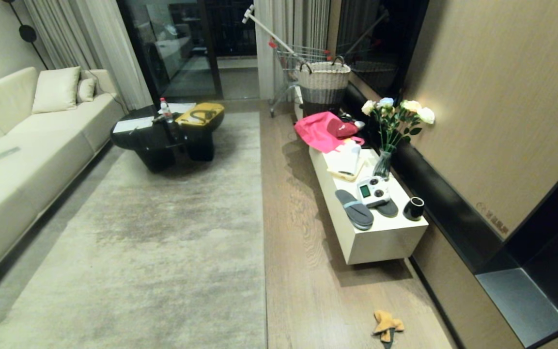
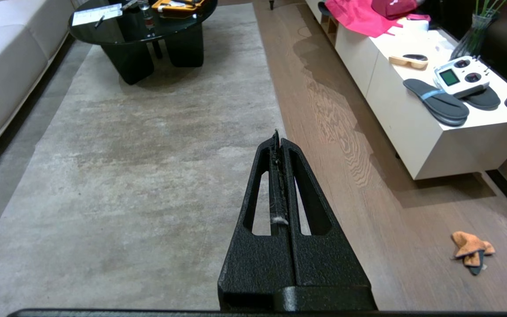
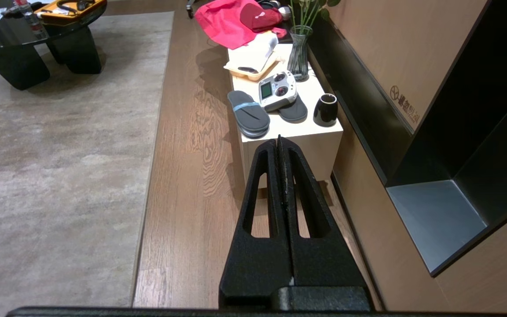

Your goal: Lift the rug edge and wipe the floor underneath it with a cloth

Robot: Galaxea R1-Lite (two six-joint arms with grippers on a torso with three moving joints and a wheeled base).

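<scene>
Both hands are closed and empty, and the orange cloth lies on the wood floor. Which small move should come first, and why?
Probably open the right hand and lower it toward the cloth. The cloth lies loose on the floor on the robot's right side, apart from the rug edge, and wiping needs it.

- I see a mottled grey-beige rug (image 1: 162, 232).
- Floor (image 1: 303, 271): light brown wood grain.
- Cloth (image 1: 386, 325): orange-yellow, dark tip.
- Bench (image 1: 380, 242): white.
- Fabric (image 1: 320, 131): bright pink.
- Slippers (image 1: 354, 209): dark grey.
</scene>
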